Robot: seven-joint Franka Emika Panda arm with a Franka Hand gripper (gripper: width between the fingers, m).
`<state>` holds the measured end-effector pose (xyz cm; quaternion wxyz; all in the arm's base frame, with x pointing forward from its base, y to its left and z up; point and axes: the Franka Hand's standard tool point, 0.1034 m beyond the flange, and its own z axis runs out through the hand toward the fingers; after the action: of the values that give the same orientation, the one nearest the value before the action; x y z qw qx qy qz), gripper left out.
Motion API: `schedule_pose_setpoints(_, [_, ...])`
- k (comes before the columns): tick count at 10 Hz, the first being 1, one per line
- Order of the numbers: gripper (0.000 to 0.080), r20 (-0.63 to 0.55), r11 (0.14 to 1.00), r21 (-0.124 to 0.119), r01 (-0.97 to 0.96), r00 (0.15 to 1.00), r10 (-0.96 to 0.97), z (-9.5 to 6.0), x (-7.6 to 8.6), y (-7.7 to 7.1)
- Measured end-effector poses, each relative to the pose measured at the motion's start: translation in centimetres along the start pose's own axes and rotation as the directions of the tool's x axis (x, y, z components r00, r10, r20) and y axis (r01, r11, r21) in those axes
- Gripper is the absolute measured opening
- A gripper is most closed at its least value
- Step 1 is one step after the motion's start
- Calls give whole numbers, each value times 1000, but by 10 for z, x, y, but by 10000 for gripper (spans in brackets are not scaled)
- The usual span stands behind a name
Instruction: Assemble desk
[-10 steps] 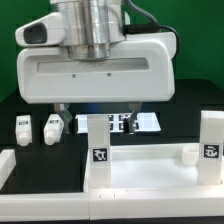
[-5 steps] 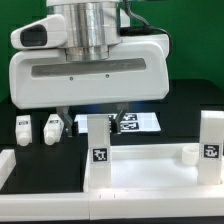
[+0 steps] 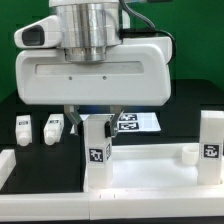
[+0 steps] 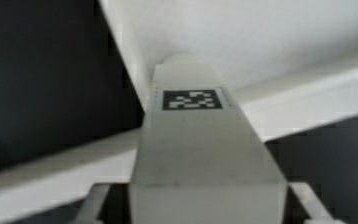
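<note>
I am clasping a white leg [image 3: 96,140] in my tool [image 3: 95,121], with one finger pressing on each side of its upper end, and I am holding it upright in the middle of the exterior view. The wrist view is showing this leg running away from my fingers [image 4: 105,205], with a black-and-white tag [image 4: 194,99] on its face. The leg is standing on the left end of the tabletop [image 3: 150,172], which is lying flat across the lower part of the exterior view. A tall leg [image 3: 210,143] is standing upright at the exterior view's right edge, by the tabletop's right end. A small leg [image 3: 22,129] and its neighbour leg [image 3: 53,128] are sitting side by side on the black worktop [image 3: 50,158] at the exterior view's left, well apart from the tabletop. The marker board [image 3: 140,121] is lying just behind my tool.
</note>
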<state>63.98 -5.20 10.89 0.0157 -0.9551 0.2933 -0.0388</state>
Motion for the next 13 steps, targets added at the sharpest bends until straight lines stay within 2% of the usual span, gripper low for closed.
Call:
schedule_pose_setpoints(1, [285, -4, 987, 1, -163, 987, 163, 0, -1, 1])
schedule_pose_setpoints(4, [285, 2, 945, 5, -328, 945, 328, 0, 0, 3])
schedule_pose_setpoints(6, [285, 8, 880, 6, -474, 880, 474, -1, 1, 6])
schedule_pose_setpoints(8, [285, 33, 678, 6, -735, 678, 734, -1, -1, 8])
schedule_pose_setpoints(10, [285, 90, 405, 7, -914, 404, 910, 0, -4, 6])
schedule_pose_setpoints(12, [286, 101, 309, 3, -951, 308, 946, 0, -4, 6])
schedule_pose_setpoints(13, [286, 99, 287, 0, -958, 285, 953, -1, -5, 6])
